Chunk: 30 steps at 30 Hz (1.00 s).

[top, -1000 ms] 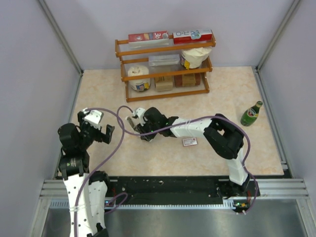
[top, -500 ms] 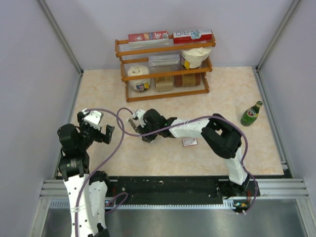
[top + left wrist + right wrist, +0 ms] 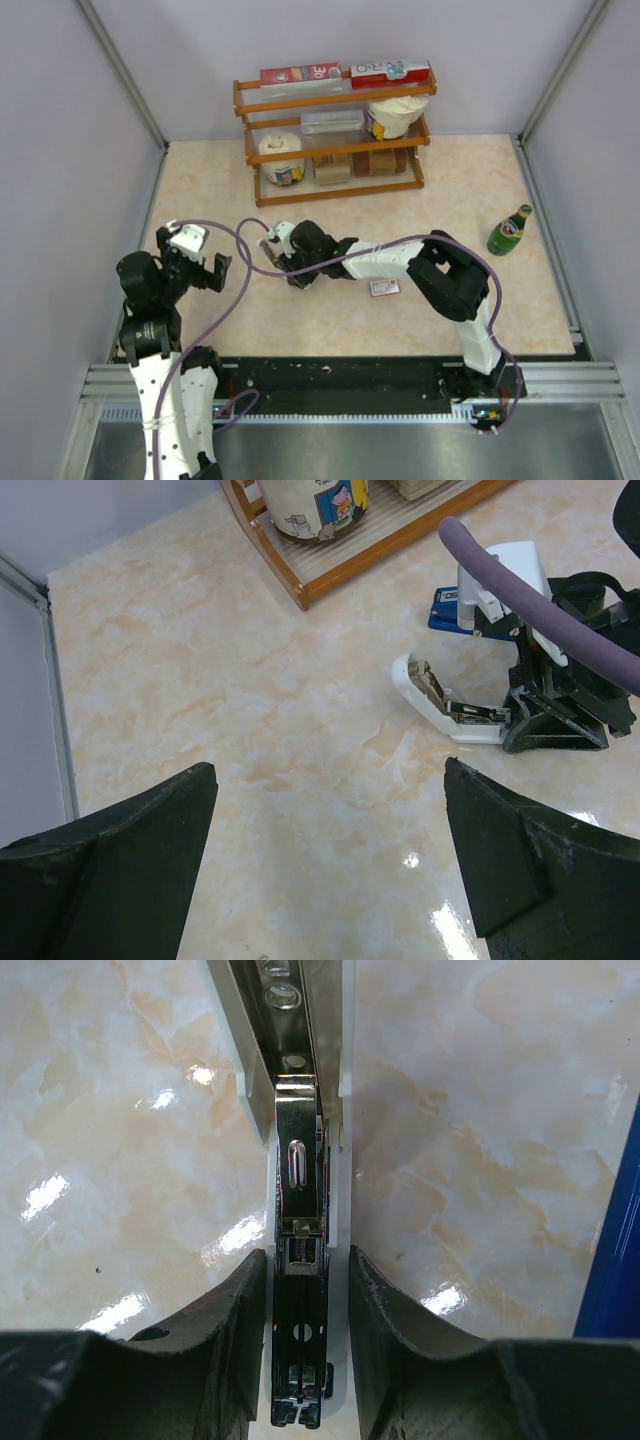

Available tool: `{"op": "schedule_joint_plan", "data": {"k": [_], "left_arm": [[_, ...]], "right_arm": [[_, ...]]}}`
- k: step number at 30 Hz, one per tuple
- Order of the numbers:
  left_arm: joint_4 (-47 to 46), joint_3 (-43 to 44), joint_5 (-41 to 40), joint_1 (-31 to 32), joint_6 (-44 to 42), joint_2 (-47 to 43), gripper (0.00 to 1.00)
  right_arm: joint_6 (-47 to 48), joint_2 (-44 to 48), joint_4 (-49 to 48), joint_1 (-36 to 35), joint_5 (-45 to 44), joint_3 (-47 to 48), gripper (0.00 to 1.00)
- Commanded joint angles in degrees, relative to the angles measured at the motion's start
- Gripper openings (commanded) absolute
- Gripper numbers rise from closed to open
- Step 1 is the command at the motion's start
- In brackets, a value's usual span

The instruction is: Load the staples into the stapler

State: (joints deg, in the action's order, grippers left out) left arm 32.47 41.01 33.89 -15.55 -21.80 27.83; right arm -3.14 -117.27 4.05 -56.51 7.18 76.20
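Marbled beige table (image 3: 470, 190), lavender walls (image 3: 60, 150)

The counter (image 3: 450, 200) was pale beige, veined and mottled like cream marble. The stapler (image 3: 440, 695) was white with a silvery steel channel, and a blue thing (image 3: 447, 608) showed just behind it. Near the stapler lay the staples box (image 3: 384, 287), red and white. The left pincer (image 3: 328, 768) and the right pincer (image 3: 307, 1253) were both black. A purple cable (image 3: 560, 627) ran above the stapler. Well beyond the stapler, the rack (image 3: 335, 97) was orange-brown wood. Far off to the stapler's side stood a green bottle (image 3: 509, 231).
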Motion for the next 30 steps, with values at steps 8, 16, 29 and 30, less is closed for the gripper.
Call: {"op": "schedule_joint_plan", "data": {"k": [8, 16, 29, 30], "left_arm": [[-2.2, -0.2, 1.4, -0.8, -0.3, -1.1, 0.99], [-2.3, -0.3, 1.4, -1.0, -0.4, -1.2, 0.99], [-2.4, -0.4, 1.6, -1.1, -0.3, -1.3, 0.99], [-2.4, -0.4, 1.5, -1.1, -0.3, -1.3, 0.99]], "right_arm": [[0.8, -0.8, -0.6, -2.2, -2.7, 1.6, 0.33], [0.9, -0.9, -0.6, -2.6, -3.3, 1.5, 0.36], [0.9, -1.0, -0.4, -2.6, -3.4, 1.6, 0.41], [0.9, -0.9, -0.4, -2.6, -3.4, 1.6, 0.42]]}}
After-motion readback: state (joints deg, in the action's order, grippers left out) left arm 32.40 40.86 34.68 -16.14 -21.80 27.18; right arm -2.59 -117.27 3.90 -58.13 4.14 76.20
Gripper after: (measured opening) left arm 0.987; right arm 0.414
